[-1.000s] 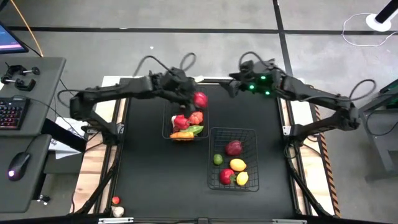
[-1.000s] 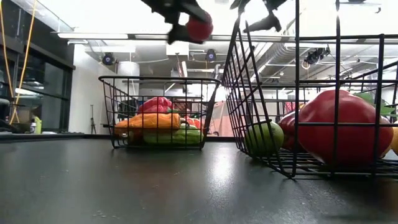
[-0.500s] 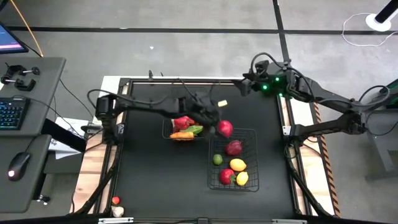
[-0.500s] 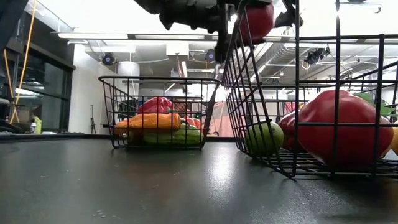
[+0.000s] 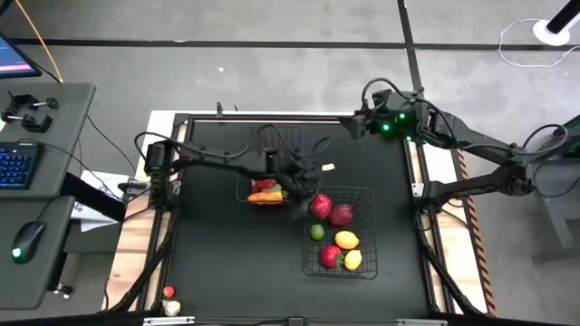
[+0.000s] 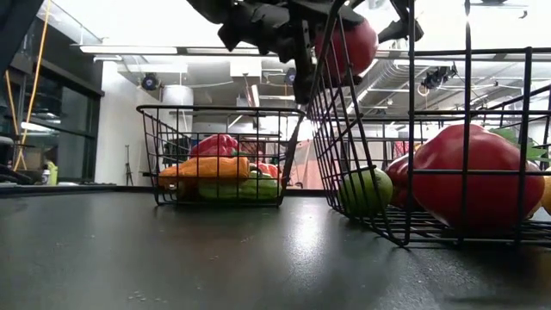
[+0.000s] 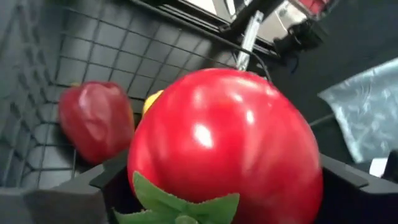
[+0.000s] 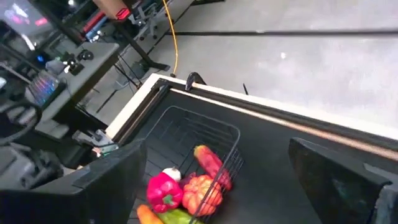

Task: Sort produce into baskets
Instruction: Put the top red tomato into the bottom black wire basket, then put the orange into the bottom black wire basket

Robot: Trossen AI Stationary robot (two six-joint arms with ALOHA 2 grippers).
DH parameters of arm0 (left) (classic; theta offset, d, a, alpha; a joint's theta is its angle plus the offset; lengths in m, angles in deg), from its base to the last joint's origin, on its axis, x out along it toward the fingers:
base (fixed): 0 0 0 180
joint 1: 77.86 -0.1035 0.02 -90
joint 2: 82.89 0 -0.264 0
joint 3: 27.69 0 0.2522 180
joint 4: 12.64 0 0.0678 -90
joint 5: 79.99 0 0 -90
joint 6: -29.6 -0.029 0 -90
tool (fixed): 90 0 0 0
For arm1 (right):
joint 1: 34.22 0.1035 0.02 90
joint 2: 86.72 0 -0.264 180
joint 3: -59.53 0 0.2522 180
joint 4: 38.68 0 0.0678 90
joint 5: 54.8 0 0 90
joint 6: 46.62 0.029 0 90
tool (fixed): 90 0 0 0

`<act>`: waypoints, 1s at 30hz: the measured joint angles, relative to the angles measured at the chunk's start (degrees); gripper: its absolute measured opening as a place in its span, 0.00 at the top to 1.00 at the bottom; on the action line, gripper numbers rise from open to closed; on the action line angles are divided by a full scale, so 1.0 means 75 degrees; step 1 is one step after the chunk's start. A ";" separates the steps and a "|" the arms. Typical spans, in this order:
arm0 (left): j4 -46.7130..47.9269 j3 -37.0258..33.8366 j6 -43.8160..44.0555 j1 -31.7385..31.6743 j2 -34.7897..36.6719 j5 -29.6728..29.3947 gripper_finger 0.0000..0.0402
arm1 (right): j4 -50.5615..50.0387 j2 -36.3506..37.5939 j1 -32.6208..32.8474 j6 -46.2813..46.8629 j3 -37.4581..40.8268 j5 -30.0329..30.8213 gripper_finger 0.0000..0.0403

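Note:
My left gripper (image 5: 308, 201) is shut on a red tomato (image 5: 320, 206) with a green calyx. It hovers over the far-left corner of the right wire basket (image 5: 372, 192). That basket holds a dark red piece (image 5: 342, 215), a green one (image 5: 317, 233), two yellow ones and a red one. The left basket (image 5: 243, 181) holds red, orange and green pieces. My right gripper (image 5: 353, 127) is open and empty, high over the table's far right. My left gripper pinches the tomato's two opposite sides (image 7: 143, 168) between its two fingers (image 7: 102, 183), with the calyx turned toward the wrist. The tomato is lifted clear, above the right basket's rim (image 6: 344, 82).
A small red piece (image 5: 169, 292) and a white one (image 5: 172, 308) lie at the near left, beside the black table top. A side desk with a keyboard (image 5: 18, 163) and a mouse stands to the left. Bare black table lies to the left of the right basket.
My left gripper has carried the tomato from above the left basket toward the table's right and near edges, then down to just over the right basket's far-left corner. My right gripper has drawn back a little toward the far right.

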 joint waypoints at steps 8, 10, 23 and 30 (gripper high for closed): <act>0.0087 0.0000 -0.0236 0.0264 0.0016 0.0023 0.03 | -0.1491 -0.0003 -0.0008 0.1070 0.0000 0.0391 0.05; 0.0134 0.0000 -0.0140 0.0174 0.0128 0.0038 0.03 | -0.2505 -0.0003 -0.0099 0.1996 0.0000 0.0906 0.05; 0.0772 0.0000 0.0632 -0.1377 0.2734 -0.2401 0.03 | -0.2699 -0.0367 -0.4104 0.0487 0.2017 0.0950 0.05; 0.0794 0.0003 0.1216 -0.1518 0.4269 -0.4387 0.03 | -0.1904 -0.1363 -0.4109 0.1809 0.2186 0.2342 0.05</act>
